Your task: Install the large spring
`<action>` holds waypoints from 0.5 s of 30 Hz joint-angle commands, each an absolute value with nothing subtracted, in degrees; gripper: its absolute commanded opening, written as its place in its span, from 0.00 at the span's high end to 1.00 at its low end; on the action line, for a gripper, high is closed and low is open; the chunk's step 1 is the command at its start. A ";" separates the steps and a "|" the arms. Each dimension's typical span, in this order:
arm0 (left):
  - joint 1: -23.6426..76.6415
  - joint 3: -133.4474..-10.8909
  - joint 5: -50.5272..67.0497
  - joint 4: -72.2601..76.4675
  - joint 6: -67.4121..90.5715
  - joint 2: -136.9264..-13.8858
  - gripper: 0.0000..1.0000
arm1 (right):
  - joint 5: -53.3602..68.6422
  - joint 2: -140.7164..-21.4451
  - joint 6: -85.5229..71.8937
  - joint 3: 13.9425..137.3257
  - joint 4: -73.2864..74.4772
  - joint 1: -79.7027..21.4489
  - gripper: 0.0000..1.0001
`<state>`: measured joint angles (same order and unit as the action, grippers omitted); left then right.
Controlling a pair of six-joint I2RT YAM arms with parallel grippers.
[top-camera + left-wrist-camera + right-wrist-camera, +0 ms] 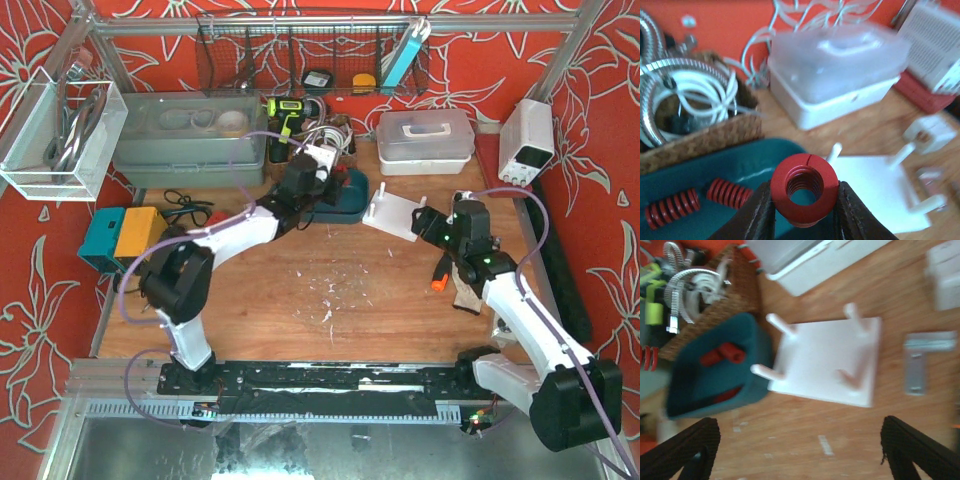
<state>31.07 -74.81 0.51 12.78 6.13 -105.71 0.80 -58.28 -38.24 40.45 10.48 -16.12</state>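
Note:
My left gripper [805,200] is shut on a large red spring [804,189], held end-on above the teal bin [740,165]. Two smaller red springs [727,192] lie in that bin. The white peg board [875,195] with several upright pegs lies on the wood just right of the bin; it also shows in the right wrist view [827,360] and the top view [395,213]. My right gripper [800,450] is open and empty, hovering over bare wood in front of the board. In the top view the left gripper [300,185] is over the bin [345,195].
A wicker basket [695,137] of hoses stands behind the bin. A white lidded box [835,75] sits at the back. A metal bracket [920,365] lies right of the board. An orange-handled tool [438,280] lies by the right arm.

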 commanded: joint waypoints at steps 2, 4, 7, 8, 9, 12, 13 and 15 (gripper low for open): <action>32.85 -63.69 3.19 29.97 9.24 -94.28 1.00 | 16.73 -62.35 -60.02 41.68 -2.04 -16.26 0.15; 34.42 -59.71 2.90 34.16 8.80 -91.08 1.00 | 19.20 -64.30 -67.33 41.07 -8.50 -16.54 0.18; 36.08 -54.69 4.07 40.35 10.54 -87.21 1.00 | 19.42 -66.39 -77.57 38.91 -21.28 -18.50 0.22; 36.52 -53.40 4.70 42.13 11.45 -86.15 1.00 | 19.01 -67.14 -79.62 38.61 -24.61 -19.47 0.22; 36.89 -52.03 5.34 44.07 12.34 -85.23 1.00 | 18.50 -67.66 -81.56 38.58 -28.51 -20.45 0.22; 37.75 -48.56 6.68 50.02 14.89 -82.54 1.00 | 16.40 -69.42 -85.81 38.77 -36.42 -23.91 0.20; 38.10 -47.92 6.90 51.48 15.36 -81.92 1.00 | 15.75 -70.07 -87.24 39.10 -37.99 -24.74 0.18; 38.82 -47.39 7.38 53.55 15.21 -81.29 1.00 | 15.28 -71.25 -89.52 39.65 -40.84 -26.04 0.16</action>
